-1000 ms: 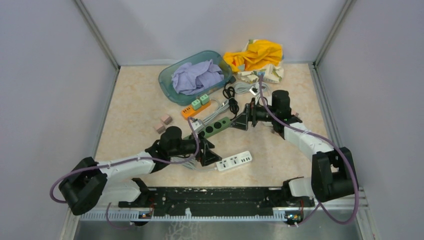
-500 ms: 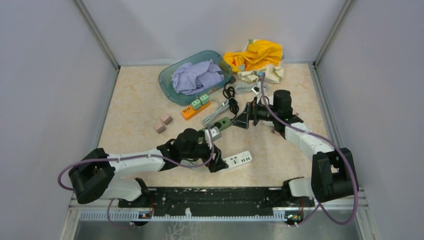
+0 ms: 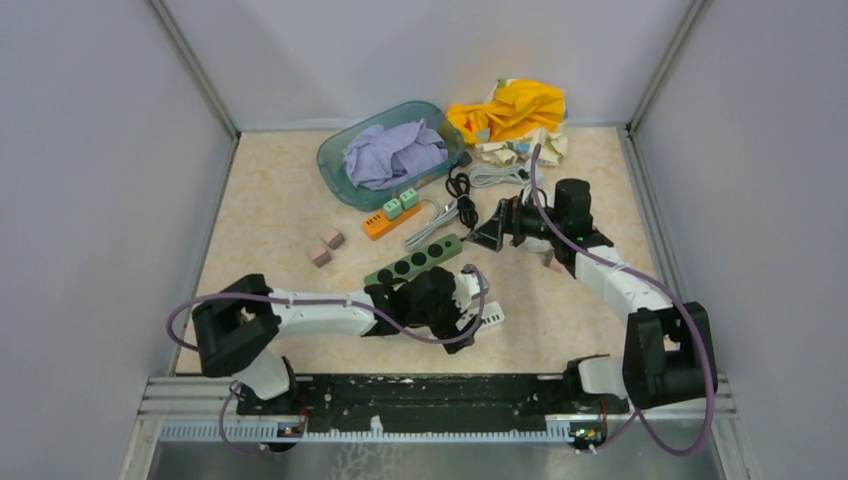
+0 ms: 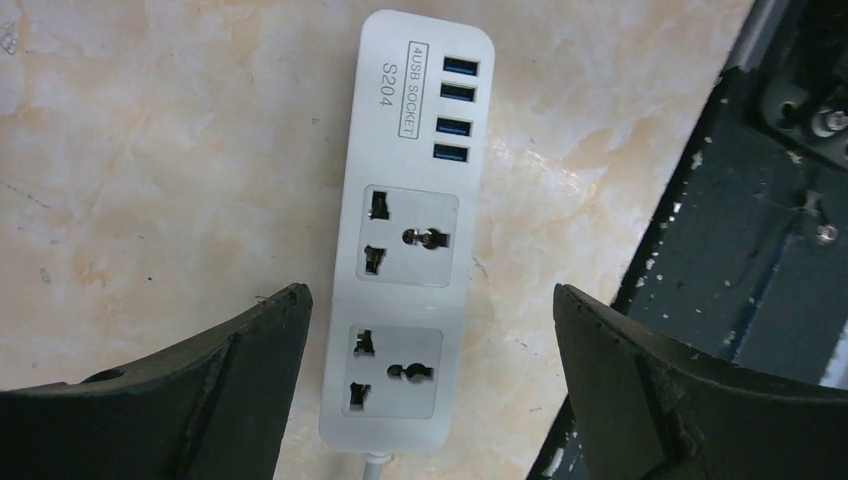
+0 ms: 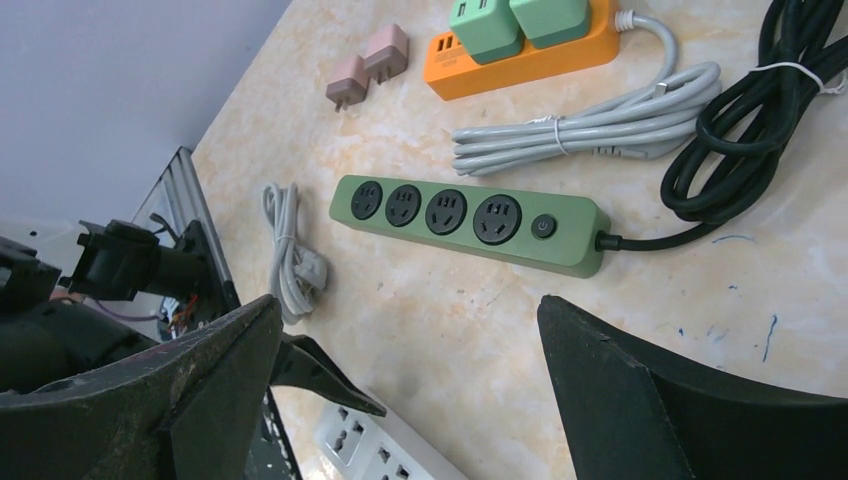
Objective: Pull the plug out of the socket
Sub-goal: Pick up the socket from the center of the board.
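Two green plugs [image 5: 515, 20] sit in an orange socket strip [image 5: 530, 62], mid-table in the top view as plugs [image 3: 400, 203] on the strip [image 3: 380, 224]. My right gripper [image 5: 410, 300] hangs open to the right of it [image 3: 490, 232], facing a green power strip [image 5: 470, 220] whose sockets hold nothing. My left gripper [image 4: 430, 292] is open and low over a white power strip [image 4: 410, 230] near the front edge [image 3: 468, 305]; its jaws stand on either side of the strip without touching it. The white strip's sockets hold nothing.
A teal basket [image 3: 335, 160] with purple cloth [image 3: 395, 152] stands at the back, with a yellow cloth [image 3: 510, 108] to its right. Coiled grey cable [image 5: 590, 125] and black cable [image 5: 760, 120] lie by the orange strip. Two pink adapters [image 5: 365, 65] and a small white cable [image 5: 290, 255] lie left.
My left arm has swung right and forward, from beside the green strip to above the white strip. The right gripper has barely shifted.
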Robot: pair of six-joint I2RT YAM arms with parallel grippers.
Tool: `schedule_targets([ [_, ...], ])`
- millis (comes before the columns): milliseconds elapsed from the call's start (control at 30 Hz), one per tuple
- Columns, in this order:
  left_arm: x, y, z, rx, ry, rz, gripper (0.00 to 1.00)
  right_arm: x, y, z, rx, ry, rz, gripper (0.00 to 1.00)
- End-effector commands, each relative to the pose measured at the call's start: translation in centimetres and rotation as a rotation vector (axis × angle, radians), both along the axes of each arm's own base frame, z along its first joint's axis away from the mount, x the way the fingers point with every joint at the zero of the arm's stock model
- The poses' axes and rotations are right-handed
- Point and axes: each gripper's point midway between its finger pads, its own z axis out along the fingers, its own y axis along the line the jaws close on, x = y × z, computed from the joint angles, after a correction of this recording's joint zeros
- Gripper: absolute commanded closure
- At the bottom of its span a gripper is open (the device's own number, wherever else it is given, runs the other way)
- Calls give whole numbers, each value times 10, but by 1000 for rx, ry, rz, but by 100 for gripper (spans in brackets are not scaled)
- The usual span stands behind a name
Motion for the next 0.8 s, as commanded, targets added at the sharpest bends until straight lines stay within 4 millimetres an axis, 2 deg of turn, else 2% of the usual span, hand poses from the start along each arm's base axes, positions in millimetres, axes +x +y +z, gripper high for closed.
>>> schedule_targets([
  [0,13,9,-22,160,-68,43,7,13,-5,35,11,-127,-23,1],
  [200,17,13,-40,245,-72,60,25,13,-5,35,12,-128,-21,1],
  [267,18,14,-43,262,-74,64,39,12,-5,36,13,-128,-20,1],
  [300,19,14,-43,264,-78,71,51,12,-5,35,14,-128,-21,1],
  [333,20,16,-43,267,-81,77,58,12,-5,36,13,-128,-21,1],
  [400,22,18,-40,263,-92,97,65,12,-5,35,14,-128,-21,1],
  [567,33,29,-15,189,-152,178,86,12,-6,36,14,-129,-22,1],
  [667,44,43,2,133,-168,252,92,12,-6,36,16,-129,-23,1],
  [767,56,62,21,65,-166,333,94,13,-7,37,17,-131,-24,1],
])
